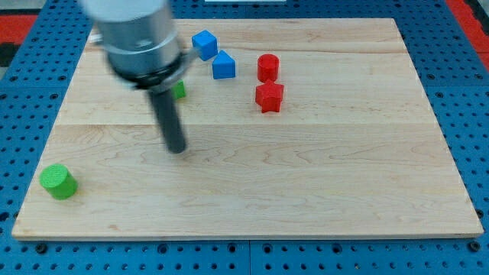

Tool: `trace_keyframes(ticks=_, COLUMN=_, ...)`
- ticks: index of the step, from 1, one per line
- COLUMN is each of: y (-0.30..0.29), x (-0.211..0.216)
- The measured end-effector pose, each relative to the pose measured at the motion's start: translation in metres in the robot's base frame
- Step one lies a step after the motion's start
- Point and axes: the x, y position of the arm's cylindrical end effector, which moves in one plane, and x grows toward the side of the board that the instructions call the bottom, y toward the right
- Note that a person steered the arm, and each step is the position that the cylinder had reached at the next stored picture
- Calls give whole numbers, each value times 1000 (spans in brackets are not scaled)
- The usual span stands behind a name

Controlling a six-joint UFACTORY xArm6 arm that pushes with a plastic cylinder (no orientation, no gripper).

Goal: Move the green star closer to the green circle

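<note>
Green circle (59, 182) lies near view's bottom, far left of my tip (178, 149). Tip is bare rod, holding nothing. Green star (179, 90) sits just beyond tip, half hidden by arm. Approach step, I judge; next: go behind star, push toward circle.

My tip (177, 149) on bare board (321, 176); green circle (59, 181) far left.
</note>
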Motion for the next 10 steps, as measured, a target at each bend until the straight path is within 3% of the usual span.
trace_keyframes(ticks=2, y=4, x=-119)
trace_keyframes(ticks=3, y=2, x=-148)
trace_keyframes(ticks=4, y=-7, x=-141)
trace_keyframes(ticks=5, y=-22, x=-92)
trace_keyframes(ticks=6, y=-51, x=-95)
trace_keyframes(ticks=8, y=-71, x=-148)
trace_keyframes(ticks=10, y=-114, x=-98)
